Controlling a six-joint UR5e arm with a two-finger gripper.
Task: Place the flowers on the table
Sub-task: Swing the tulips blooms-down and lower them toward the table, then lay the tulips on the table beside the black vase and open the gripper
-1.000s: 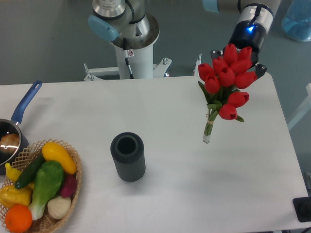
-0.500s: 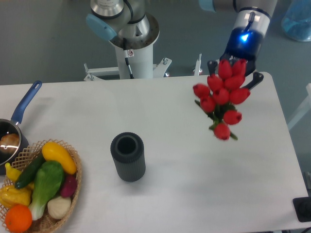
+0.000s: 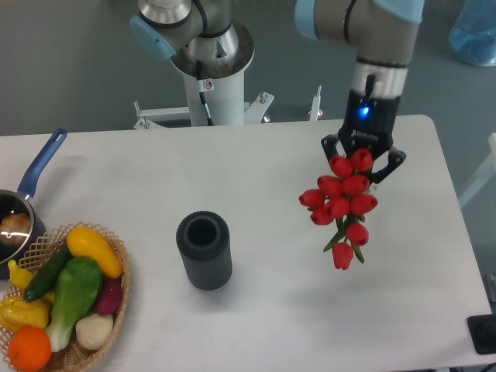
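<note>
Now flowers [image 3: 341, 205] in claw [image 3: 363, 160], buds pointing up toward camera

Stems of the flowers [image 3: 341, 200] hidden behind the buds; grip point under the tool [image 3: 363, 157] not discernible. Wicker basket [image 3: 116, 263] and saucepan [image 3: 17, 213] cut off at left edge. Counter [image 3: 263, 302] cropped at bottom.
</note>
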